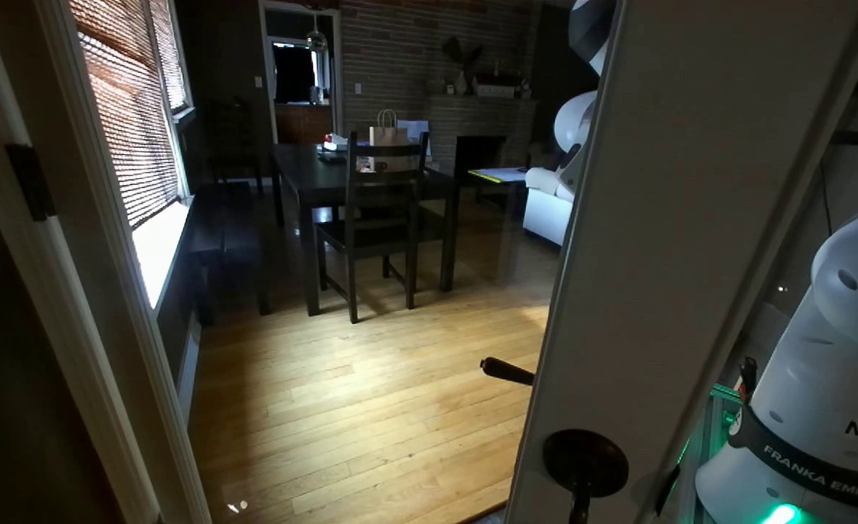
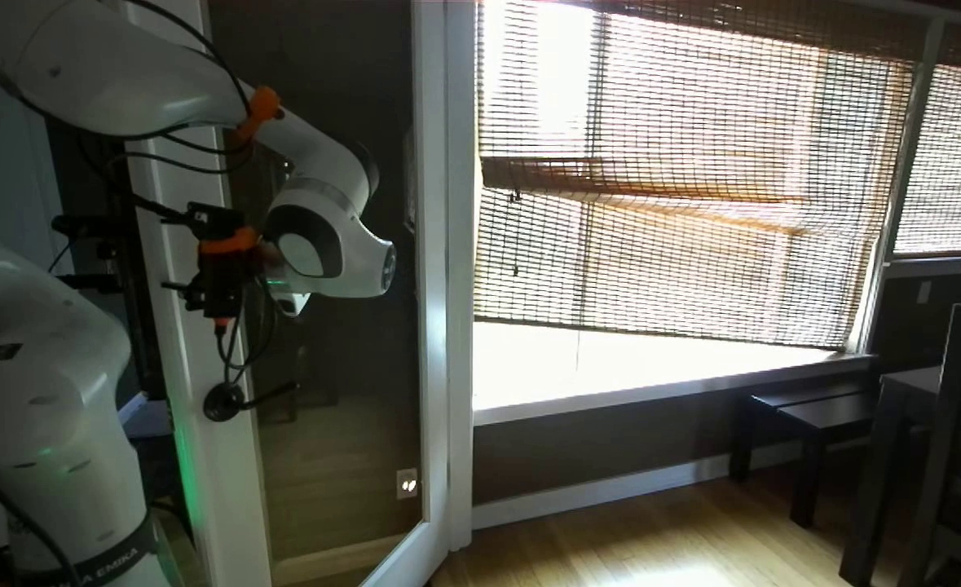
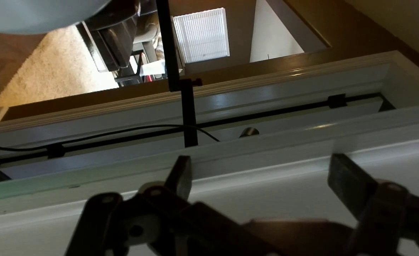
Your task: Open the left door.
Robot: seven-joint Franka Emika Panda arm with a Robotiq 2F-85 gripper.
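Note:
The left door is tall and white-framed with a glass pane. Its edge rail (image 1: 676,218) fills the right of an exterior view; a round black knob plate (image 1: 585,462) with a lever sits low on it. In an exterior view the same rail (image 2: 227,505) stands behind my gripper (image 2: 182,251), which is above the black knob (image 2: 223,402) and apart from it. In the wrist view my gripper (image 3: 261,166) is open with nothing between its fingers. A white rail (image 3: 259,156) crosses just beyond the fingertips; contact cannot be told. The knob is not recognisable there.
Through the glass stand a dark table (image 1: 312,175) and chair (image 1: 385,225). A fixed post with a dark plate (image 1: 30,182) is at the left. A window with blinds (image 2: 676,179) is beside the door. A black bar (image 3: 188,117) rises beyond the fingers; cables hang from my wrist.

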